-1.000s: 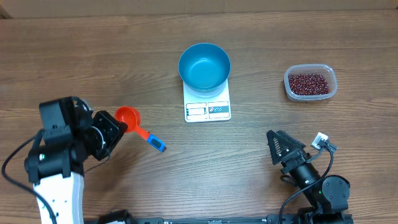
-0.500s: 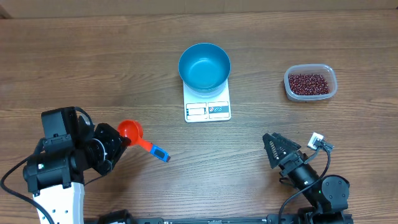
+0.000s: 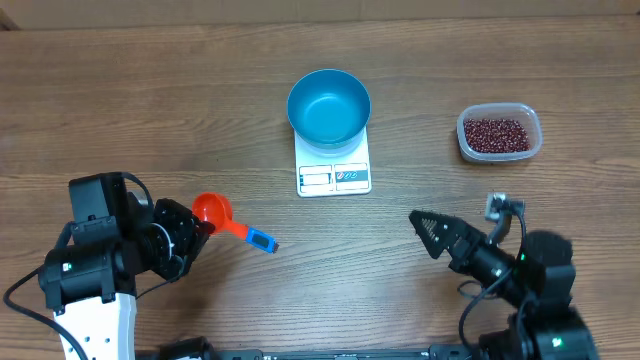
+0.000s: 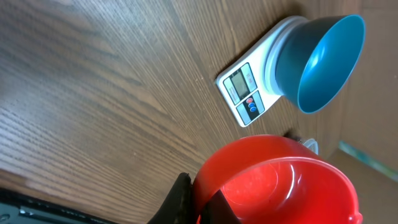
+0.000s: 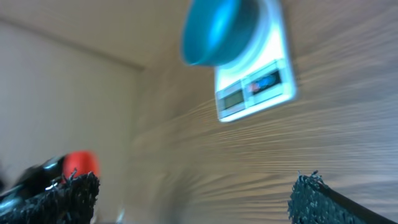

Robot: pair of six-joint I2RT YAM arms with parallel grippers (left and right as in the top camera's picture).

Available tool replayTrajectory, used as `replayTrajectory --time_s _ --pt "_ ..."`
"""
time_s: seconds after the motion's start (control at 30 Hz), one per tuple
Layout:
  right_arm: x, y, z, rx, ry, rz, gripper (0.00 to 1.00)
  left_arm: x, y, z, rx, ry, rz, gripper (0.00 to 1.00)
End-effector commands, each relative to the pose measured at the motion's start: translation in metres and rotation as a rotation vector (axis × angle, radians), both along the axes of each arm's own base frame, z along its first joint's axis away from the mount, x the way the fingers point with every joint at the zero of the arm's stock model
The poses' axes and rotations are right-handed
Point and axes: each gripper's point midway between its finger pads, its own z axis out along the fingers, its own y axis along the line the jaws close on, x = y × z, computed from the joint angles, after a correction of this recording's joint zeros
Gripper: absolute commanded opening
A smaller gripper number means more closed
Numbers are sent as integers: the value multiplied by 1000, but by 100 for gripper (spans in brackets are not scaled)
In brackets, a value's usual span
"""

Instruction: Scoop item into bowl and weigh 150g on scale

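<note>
The left gripper (image 3: 193, 230) is pressed together on the rim of the orange-red scoop (image 3: 212, 210). The scoop's long axis runs from the cup at 10 o'clock to the blue handle tip at 4 o'clock, so the handle points away from this arm. The beans (image 3: 496, 133) lie in the clear container (image 3: 532, 118), well apart from the scoop, between 2 and 3 o'clock, and the blue bowl (image 3: 329, 105) on the white scale (image 3: 334, 178) stands in between. The right gripper (image 3: 422, 233), spread wide and empty, is nearer to the beans, which lie at 1 o'clock from it.
</note>
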Motion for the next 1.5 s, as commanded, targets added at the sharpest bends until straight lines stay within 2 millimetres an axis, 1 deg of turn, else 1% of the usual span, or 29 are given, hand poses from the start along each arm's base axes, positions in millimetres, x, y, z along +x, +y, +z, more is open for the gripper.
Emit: replayTrajectory --time_s 0.0,0.03,0.1,0.2,0.27,0.37,0.47,0.57,0.63,0.67,0.8,0.97,1.13,1.27,1.37,1.47 --pt "-15 31 41 89 -63 246 100 -1 -9 3 -50 25 39 4" --pt "-14 34 43 102 -70 271 100 0 -11 3 -56 31 48 4" --pt "-9 35 38 104 -48 271 100 4 -15 5 -64 21 55 4" --pt "-6 39 33 105 -39 315 100 17 -25 13 -51 -56 3 4" --pt "-6 42 32 103 -53 355 100 24 -29 14 -38 -72 11 4" --pt "-3 45 25 93 -49 378 100 23 -36 6 -37 8 115 4" --pt "-4 51 21 56 -94 431 100 23 -52 -2 -39 67 154 4" --pt "-9 65 22 38 -142 495 99 27 -70 -10 -43 100 167 4" --pt "-11 77 23 17 -171 523 95 30 -77 -16 -36 124 191 4" --pt "-11 82 22 1 -185 526 93 30 -79 -19 -30 134 200 4" --pt "-8 102 16 -82 -231 500 90 30 -86 -34 -13 202 230 4" --pt "-15 126 13 -125 -270 515 86 31 -88 -46 1 254 240 4" --pt "-13 140 3 -149 -257 507 82 29 -95 -49 -9 273 199 4" --pt "-6 146 -2 -108 -194 482 81 28 -99 -49 26 234 100 4" --pt "-2 149 -3 -85 -170 470 78 27 -100 -49 38 222 63 4" --pt "-4 153 0 -65 -180 491 74 27 -101 -49 49 212 33 4"
